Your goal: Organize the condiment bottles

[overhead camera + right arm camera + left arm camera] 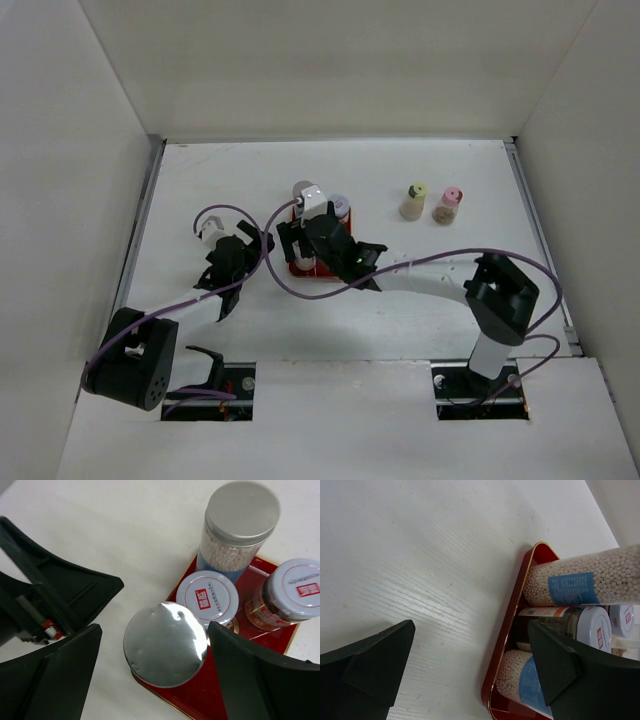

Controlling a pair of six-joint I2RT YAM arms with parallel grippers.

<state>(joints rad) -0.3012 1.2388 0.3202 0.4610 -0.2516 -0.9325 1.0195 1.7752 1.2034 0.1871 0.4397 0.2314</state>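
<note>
1. A red tray [186, 700] on the tabletop [250, 180] is seen to carry four containers: a near tall bottle [165, 645] with a silver cap, a second tall bottle [240, 525] behind it, and two white-lidded jars [207, 597].
2. The right jaws are spread wide to either side of the near tall bottle's cap, released, with nothing gripped.
3. The left jaws are likewise released and empty, held over bare tabletop just beside the tray's edge.
4. A yellow-capped bottle [413, 201] and a pink-capped bottle [448, 206] are stood side by side on the tabletop, well apart from the tray.
5. The step in hand is judged to be the loading of the tray; whether the near tall bottle is being set down or taken up cannot be told.
6. Next, a straight lift clear of the cap is called for, so that the packed bottles are not knocked, before the two short bottles are fetched.
</note>
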